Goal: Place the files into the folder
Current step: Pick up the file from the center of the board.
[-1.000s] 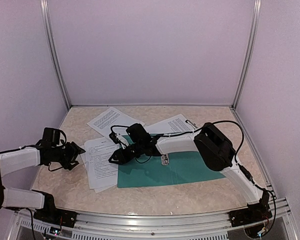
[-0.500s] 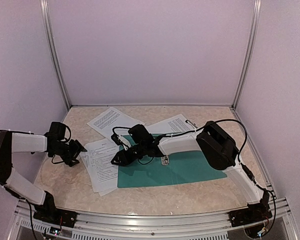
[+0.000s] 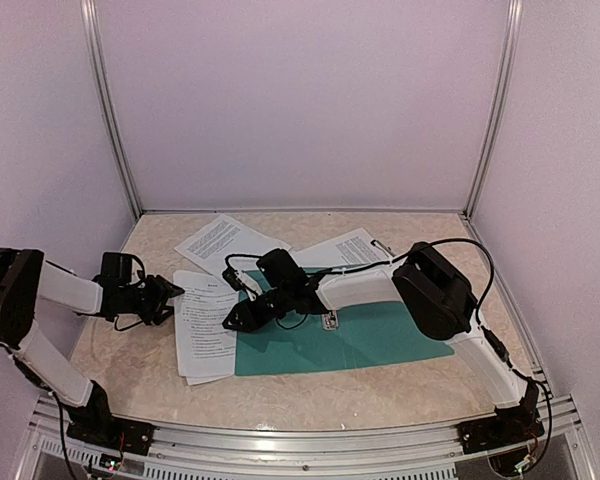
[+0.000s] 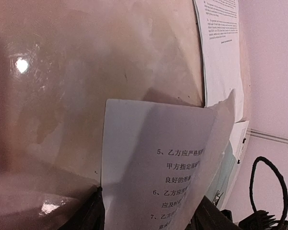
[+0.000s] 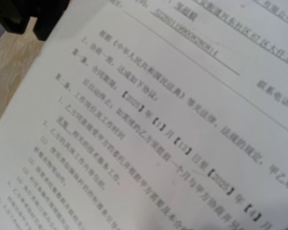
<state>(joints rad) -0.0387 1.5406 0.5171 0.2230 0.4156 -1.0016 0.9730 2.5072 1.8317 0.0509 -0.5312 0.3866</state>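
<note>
One folder (image 3: 380, 340) lies flat mid-table, long axis left-right. Two lone files (image 3: 220, 240) sit behind; a stack (image 3: 202, 335) overlaps its left end, lengthwise near-far. Left gripper (image 3: 170, 297) gapes around a raised sheet (image 4: 153, 158); right gripper (image 3: 237, 317) unclear

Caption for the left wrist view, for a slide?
Left gripper straddling the raised edge of a printed sheet above the table; second sheet beyond.
</note>
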